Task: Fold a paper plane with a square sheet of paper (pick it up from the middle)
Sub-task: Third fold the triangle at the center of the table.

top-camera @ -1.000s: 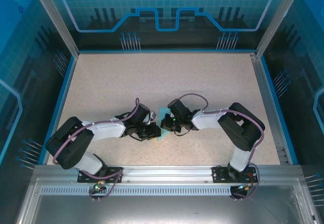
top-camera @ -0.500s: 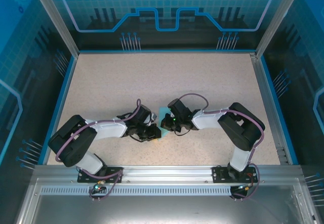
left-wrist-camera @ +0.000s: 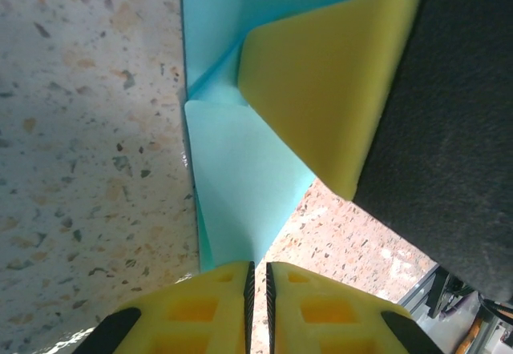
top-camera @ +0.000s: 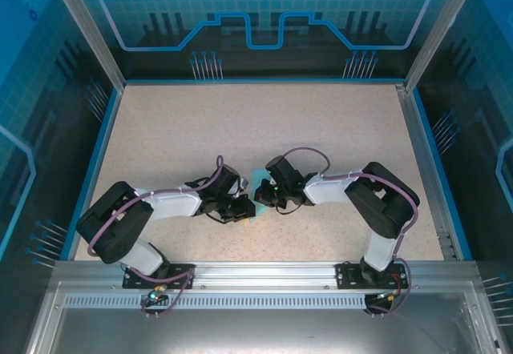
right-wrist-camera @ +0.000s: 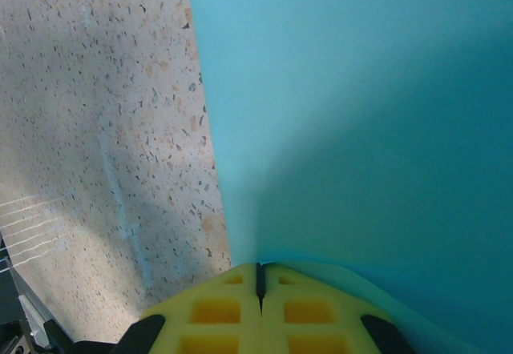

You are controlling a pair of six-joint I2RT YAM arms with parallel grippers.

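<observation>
Thin light-cyan paper sheet (top-camera: 259, 181), partly folded, long axis near-to-far over speckled counter (top-camera: 240, 122), tip direction unclear, my left fingers (left-wrist-camera: 216, 306) slightly open at one edge, my right fingers (right-wrist-camera: 216, 310) pinched tight on the other.

Around the square sheet of paper (top-camera: 258, 179), the left end effector (top-camera: 244, 208) and right end effector (top-camera: 262, 196) block both flanks; beyond the sheet's far edge the bench (top-camera: 256, 122) lies open and passable.

Robot lab cell: alu frame (top-camera: 264, 272), blue panels (top-camera: 264, 10).
</observation>
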